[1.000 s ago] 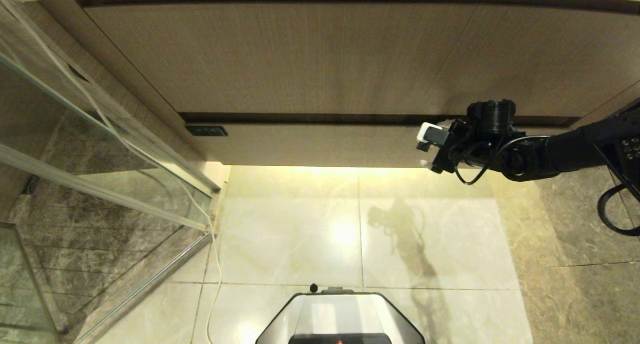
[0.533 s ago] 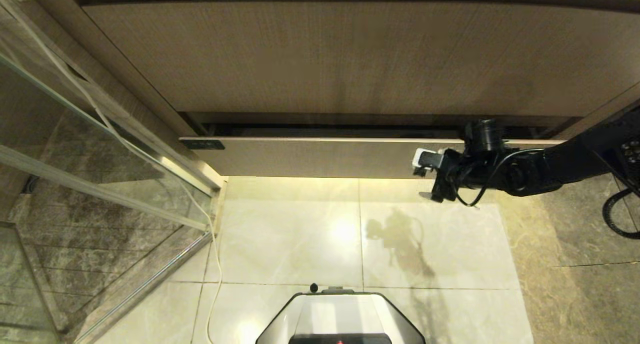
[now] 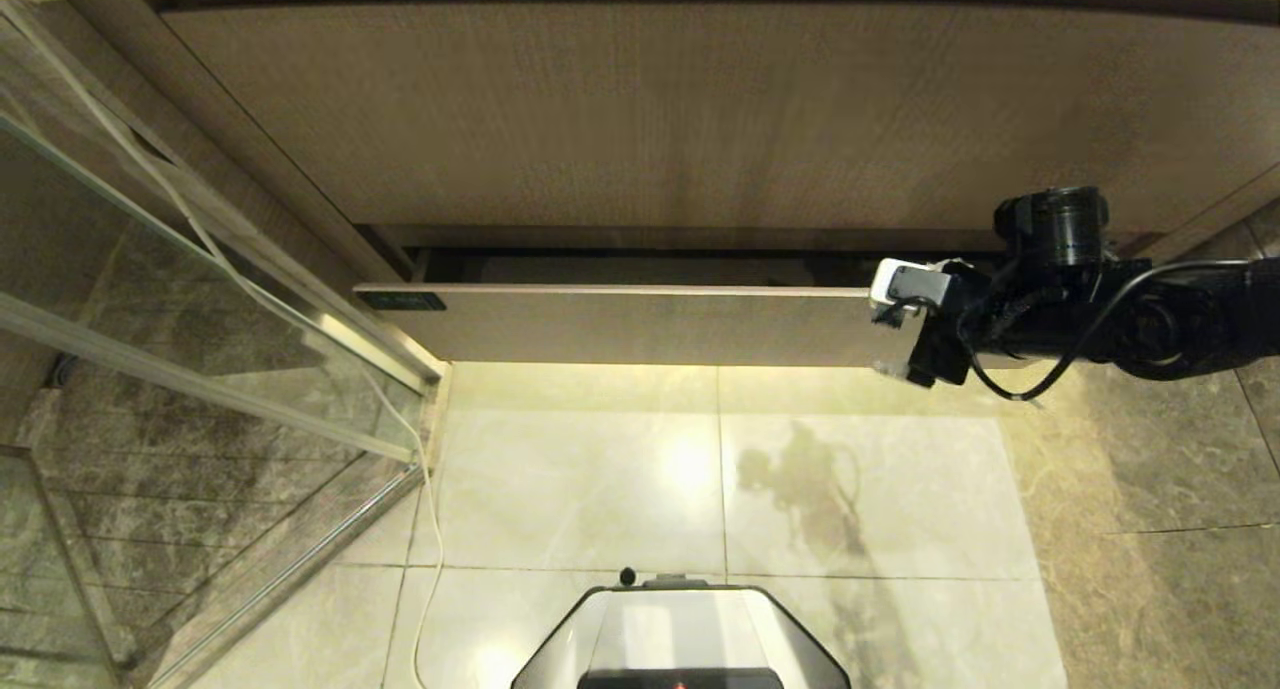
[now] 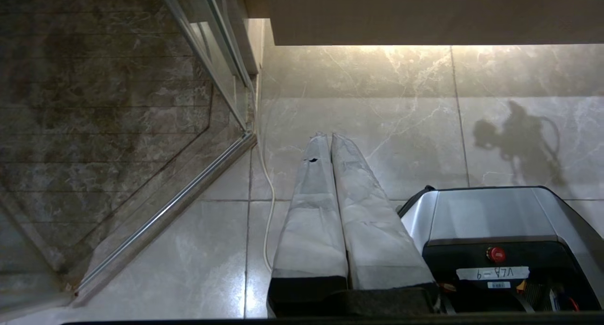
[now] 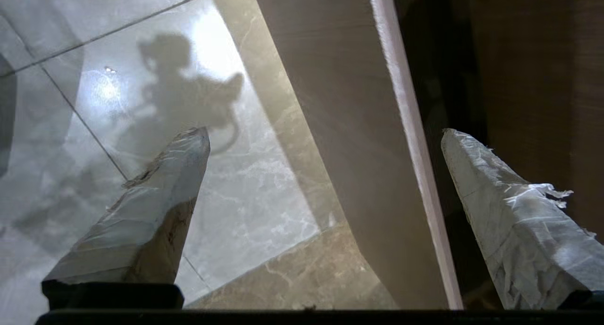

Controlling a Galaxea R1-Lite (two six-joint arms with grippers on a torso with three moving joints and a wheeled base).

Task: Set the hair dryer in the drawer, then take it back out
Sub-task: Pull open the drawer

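- While its two taped fingers (image 5: pixel 155 207) stand as wide apart as they go, the right pincer (image 3: pixel 893 331) straddles the right end of the drawer (image 3: pixel 640 324) front: in the right wrist view one finger is on the floor side of the panel and the other on the dark inner side, with the panel's pale top edge running between them (neither finger can be seen pressing on the wood)
- The pincer has hold of nothing
- The black right arm (image 3: pixel 1130 314) reaches in level from the right edge of the head view
- The drawer stands part-way out from under the taller wood panel (image 3: pixel 700 119), leaving a dark gap along its back; what lies inside cannot be made out
- The hair dryer shows in none of the views
- The left pincer (image 4: pixel 325 138) hangs parked beside the robot's base (image 4: pixel 490 221), pointing down at the pale marble floor (image 3: pixel 600 469), its fingers pressed together and empty
- A glass partition (image 3: pixel 200 299) stands at the left, a white cable (image 3: pixel 425 529) trailing down along its frame to the floor
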